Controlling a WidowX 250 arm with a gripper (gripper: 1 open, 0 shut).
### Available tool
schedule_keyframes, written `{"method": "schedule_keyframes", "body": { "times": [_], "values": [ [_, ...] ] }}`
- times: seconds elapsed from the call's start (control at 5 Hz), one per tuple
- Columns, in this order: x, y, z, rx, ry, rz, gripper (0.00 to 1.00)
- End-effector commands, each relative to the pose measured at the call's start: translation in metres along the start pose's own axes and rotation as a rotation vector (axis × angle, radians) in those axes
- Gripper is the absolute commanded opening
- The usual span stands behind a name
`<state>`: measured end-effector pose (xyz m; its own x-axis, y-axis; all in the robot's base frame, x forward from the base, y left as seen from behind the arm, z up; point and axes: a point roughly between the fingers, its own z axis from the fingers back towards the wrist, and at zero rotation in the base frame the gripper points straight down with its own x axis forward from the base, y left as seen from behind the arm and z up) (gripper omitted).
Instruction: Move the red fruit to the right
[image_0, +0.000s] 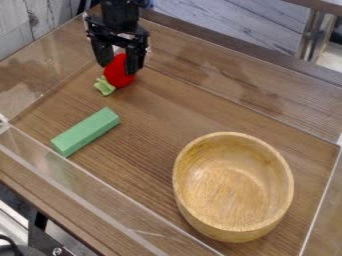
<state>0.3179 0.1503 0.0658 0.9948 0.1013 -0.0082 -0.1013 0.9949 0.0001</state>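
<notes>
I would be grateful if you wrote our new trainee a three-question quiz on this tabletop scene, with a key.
1. True or false: the green block lies inside the wooden bowl.
2. Multiple choice: which is nearest the tool? A) the bowl; B) the red fruit; C) the green block.
3. Fill in the blank: seen from the camera, the green block lies to the ____ of the bowl.

Key: 1. False; 2. B; 3. left.
</notes>
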Motion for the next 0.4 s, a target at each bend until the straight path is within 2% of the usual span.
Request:
{"method": "schedule_keyframes", "body": {
  "times": [0.0, 0.2],
  "values": [
    [0.0124, 0.012, 0.0139, 0.026, -0.06, 0.019, 1.0],
    [0.0163, 0.0156, 0.0108, 0.026, -0.06, 0.026, 1.0]
  ]
}}
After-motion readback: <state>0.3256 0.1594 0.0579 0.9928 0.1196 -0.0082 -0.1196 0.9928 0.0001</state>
